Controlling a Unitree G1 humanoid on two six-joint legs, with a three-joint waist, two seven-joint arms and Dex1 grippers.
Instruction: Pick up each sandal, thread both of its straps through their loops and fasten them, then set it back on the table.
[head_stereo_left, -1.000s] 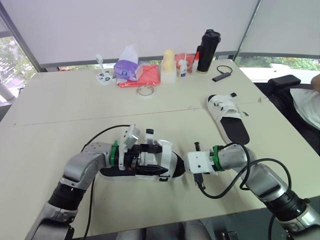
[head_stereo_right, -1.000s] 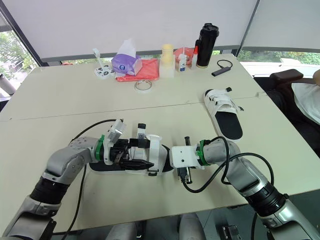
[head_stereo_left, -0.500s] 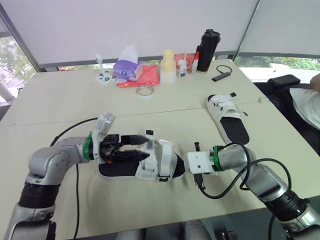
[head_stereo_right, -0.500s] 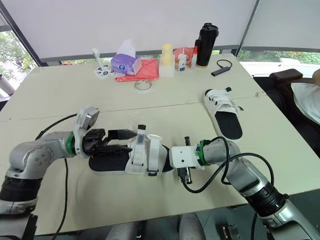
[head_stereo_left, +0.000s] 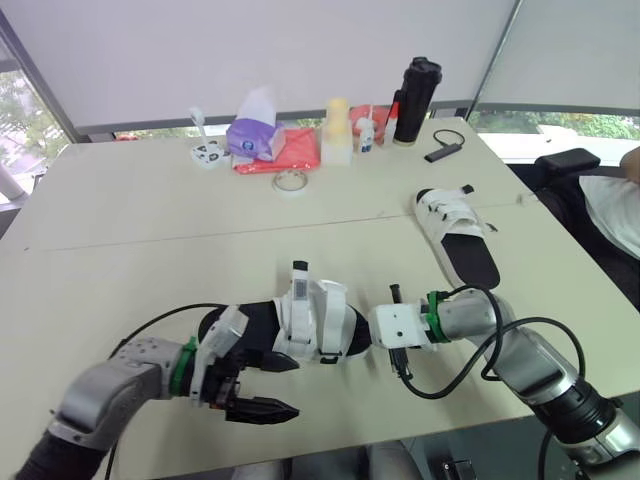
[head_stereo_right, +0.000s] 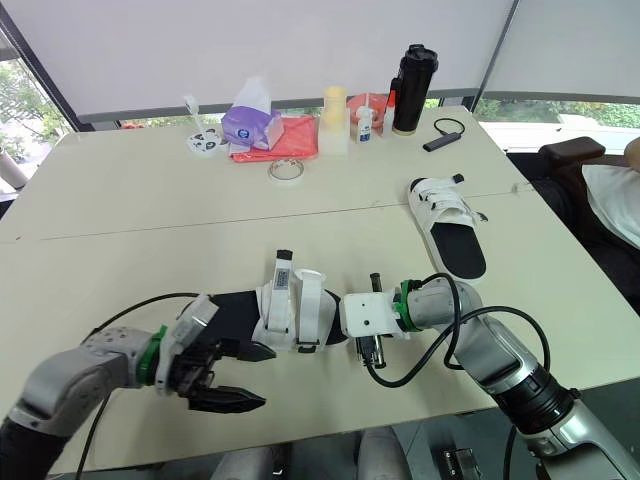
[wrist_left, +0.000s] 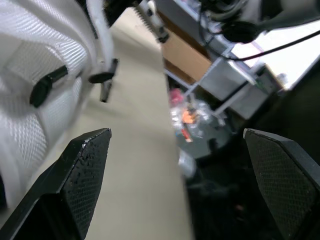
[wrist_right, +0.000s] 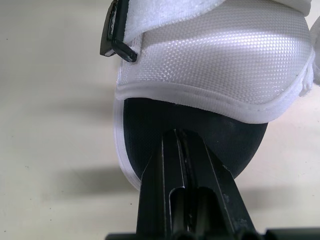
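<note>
One near sandal (head_stereo_left: 335, 322), strap tag (head_stereo_left: 298, 288) illegible

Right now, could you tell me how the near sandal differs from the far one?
The near sandal lies crosswise, toe toward the right gripper, which touches it; the far sandal lies lengthwise, untouched. The near sandal has one strap standing up; the far sandal's straps lie across it. Both are white with black insoles.
</note>
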